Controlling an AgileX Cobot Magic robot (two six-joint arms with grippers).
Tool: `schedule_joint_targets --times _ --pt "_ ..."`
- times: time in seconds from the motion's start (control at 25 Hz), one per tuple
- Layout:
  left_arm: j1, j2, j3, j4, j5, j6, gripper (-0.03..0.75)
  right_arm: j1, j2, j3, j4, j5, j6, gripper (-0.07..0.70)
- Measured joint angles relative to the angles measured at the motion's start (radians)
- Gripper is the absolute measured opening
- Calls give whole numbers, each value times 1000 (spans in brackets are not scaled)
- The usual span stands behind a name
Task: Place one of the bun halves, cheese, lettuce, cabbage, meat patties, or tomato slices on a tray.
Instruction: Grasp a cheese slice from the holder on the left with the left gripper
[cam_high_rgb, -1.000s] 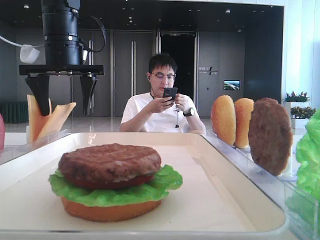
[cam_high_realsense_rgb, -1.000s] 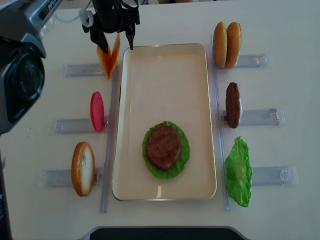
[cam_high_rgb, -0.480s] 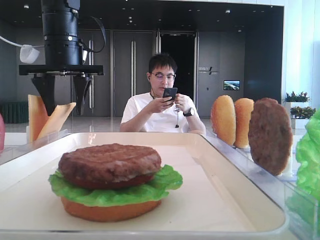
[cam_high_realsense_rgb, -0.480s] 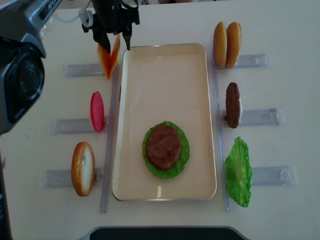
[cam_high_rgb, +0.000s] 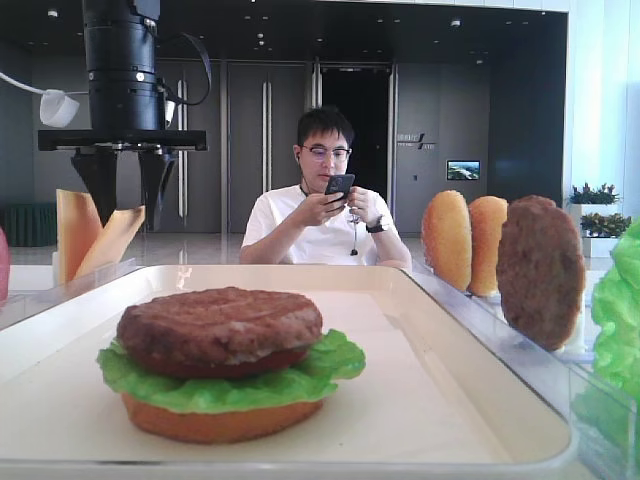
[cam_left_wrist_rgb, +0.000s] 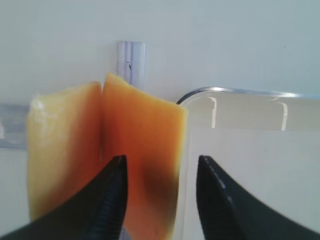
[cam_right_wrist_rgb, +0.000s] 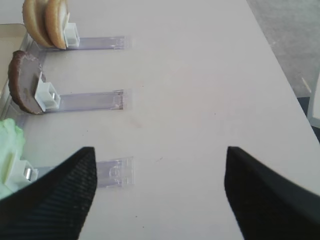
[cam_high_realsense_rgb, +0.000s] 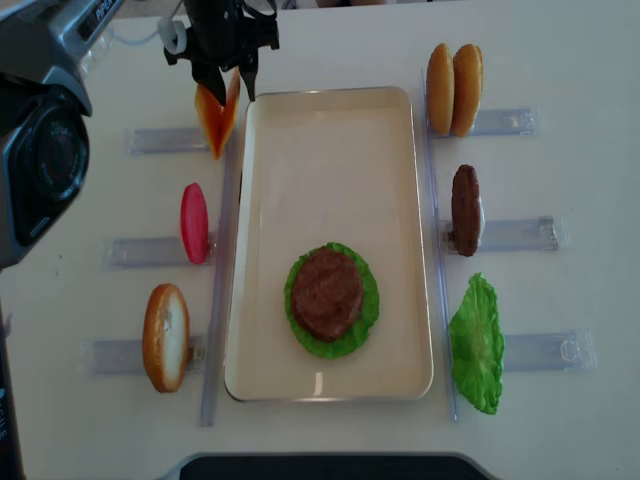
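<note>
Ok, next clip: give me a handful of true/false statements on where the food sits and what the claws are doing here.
1. The left claw straddles the cheese slice nearest the tray. True.
2. The stack on the tray is already topped with cheese. False: a meat patty is on top, over lettuce.
3. Two bun halves stand together in the far rack on the right side. True.
4. The right claw holds a patty. False: it is open and empty above bare table.
5. The red slice lies flat on the tray. False: it stands on edge in a rack left of the tray.
</note>
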Motion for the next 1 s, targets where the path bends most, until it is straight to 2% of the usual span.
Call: schedule_joint_targets --times 0.48,1.0 --pt "0 0 0 2 0 10 54 0 0 0 0 0 0 535" --pt "5 -64 0 -11 4 24 33 0 0 0 0 0 0 535"
